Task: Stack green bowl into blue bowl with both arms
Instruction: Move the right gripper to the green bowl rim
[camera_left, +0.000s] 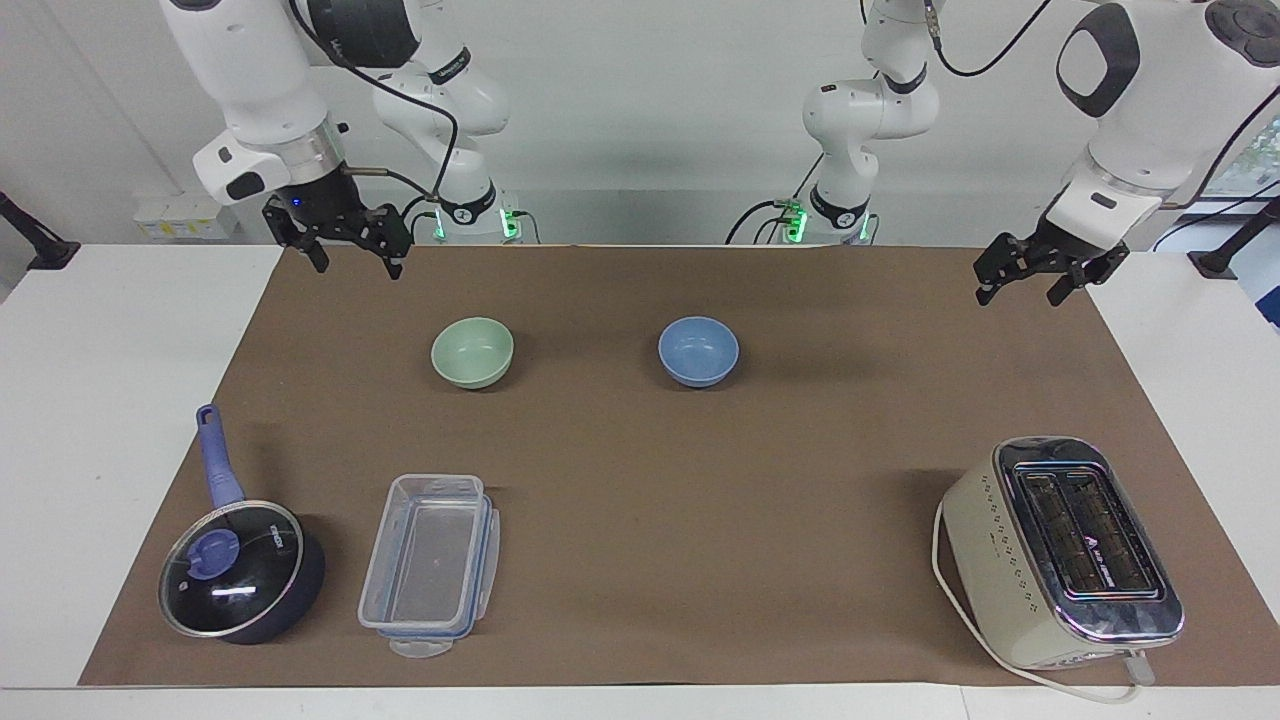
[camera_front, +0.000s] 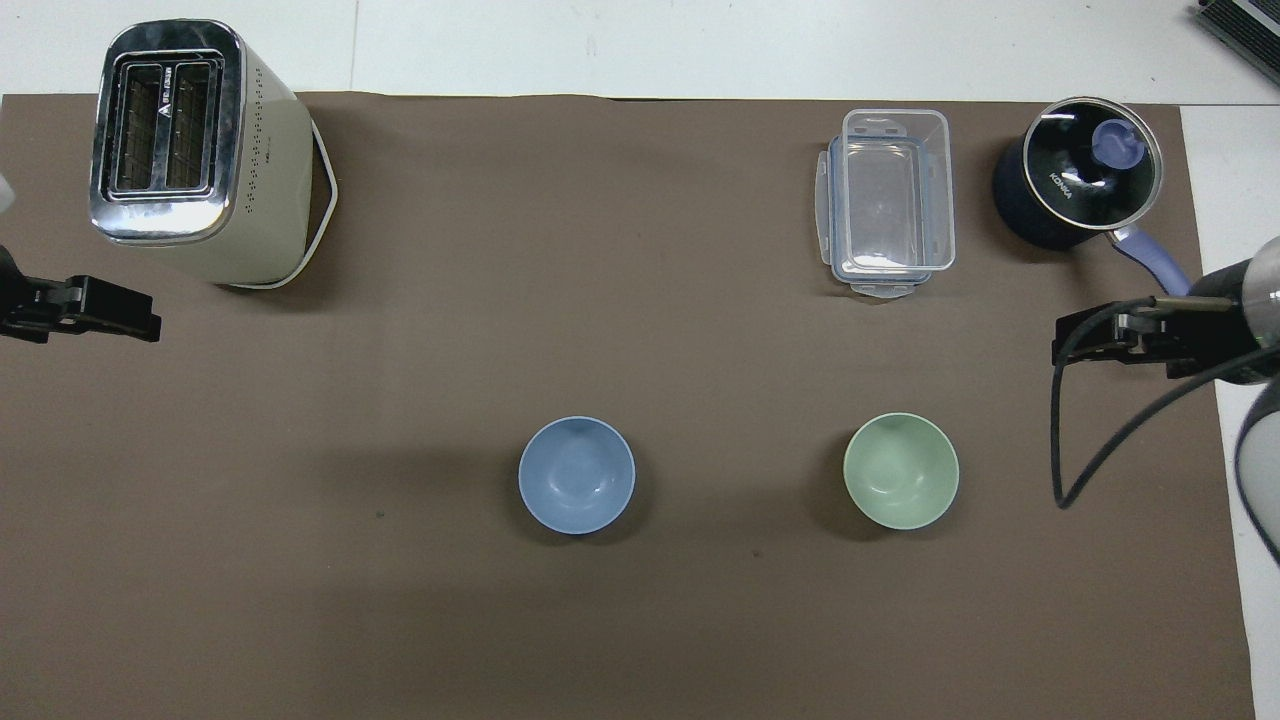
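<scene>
Over the brown mat's edge at the right arm's end, about midway along it, we are seeing the right gripper hanging in the air, its wrist pointing steeply down and its fingers standing apart with nothing between them. Its white arm is rising from there toward the top of the facing view. Across the mat, the left gripper is hanging over the mat's edge at the left arm's end, also tilted downward, fingers spread and empty. Neither one is touching anything.

We are finding the green bowl sitting upright on the mat, toward the right arm's end, with the blue bowl beside it near the middle of the mat; the two are well apart, level with each other, and both empty.

Along the mat's edge farthest from the robots we are seeing a dark pan with a glass lid and blue handle, a clear plastic container just beside it, and a cream toaster at the left arm's end.

From the facing view we are getting both arms, their bases and the grippers' height above the mat. From the overhead view we are getting only the left gripper's fingers and the right gripper with part of its arm at the side edges, but it is looking straight down into the bowls.
</scene>
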